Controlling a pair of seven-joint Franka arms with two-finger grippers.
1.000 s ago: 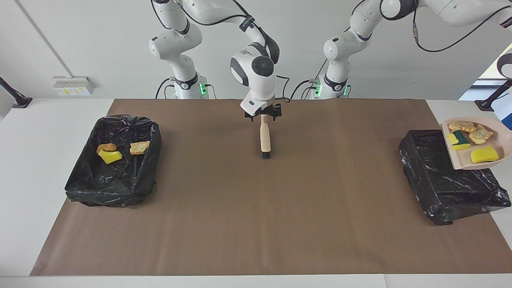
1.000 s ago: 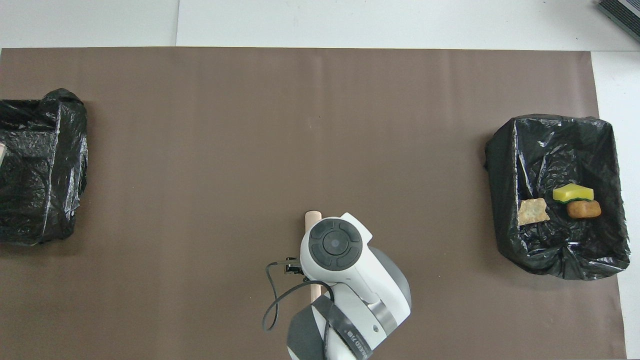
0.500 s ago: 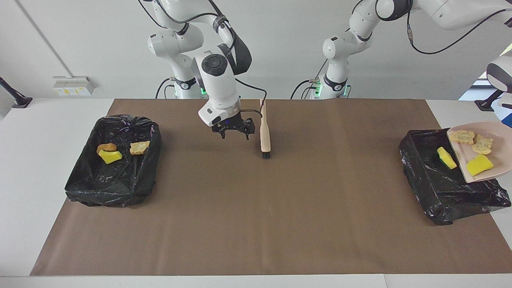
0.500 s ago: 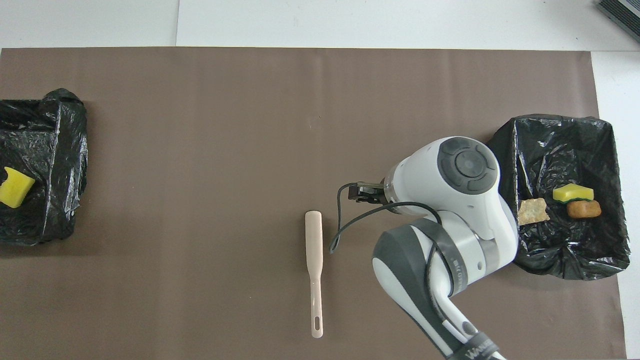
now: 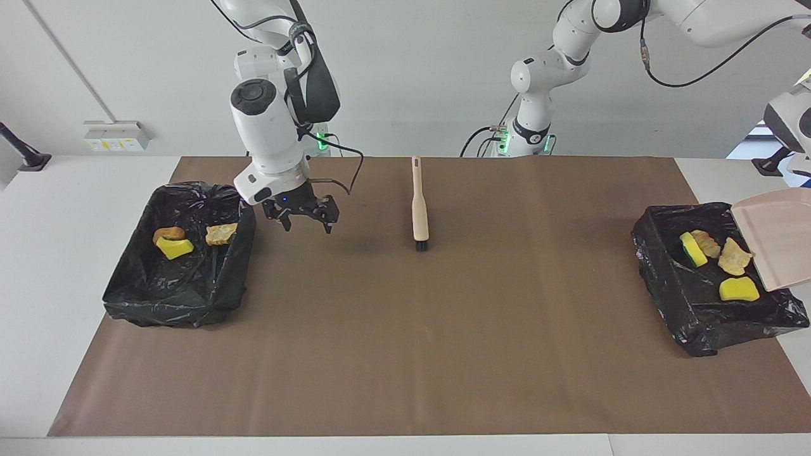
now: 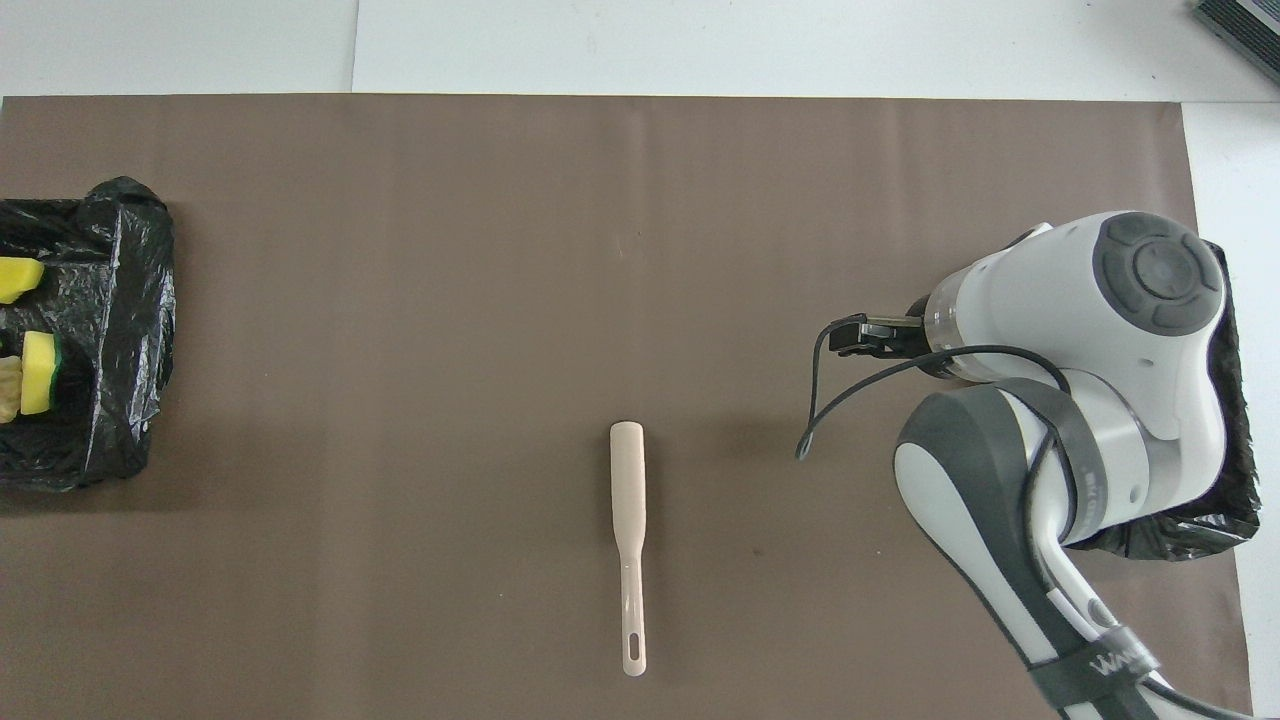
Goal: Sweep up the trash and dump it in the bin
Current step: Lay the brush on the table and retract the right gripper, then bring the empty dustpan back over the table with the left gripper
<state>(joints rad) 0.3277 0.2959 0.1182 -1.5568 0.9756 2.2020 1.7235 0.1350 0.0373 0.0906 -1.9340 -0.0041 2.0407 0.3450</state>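
1. Our left claw isn't in view, but it's clamped on the dustpan, tilted steeply over the bin at its end so scraps slide out; four lie inside.
2. Right claw hangs open and empty beside the other bin, which holds three scraps.
3. Brush lies mid-table, bristles facing away from us.

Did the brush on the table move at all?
No. The brush lies at the same spot on the brown mat, midway between both bins.
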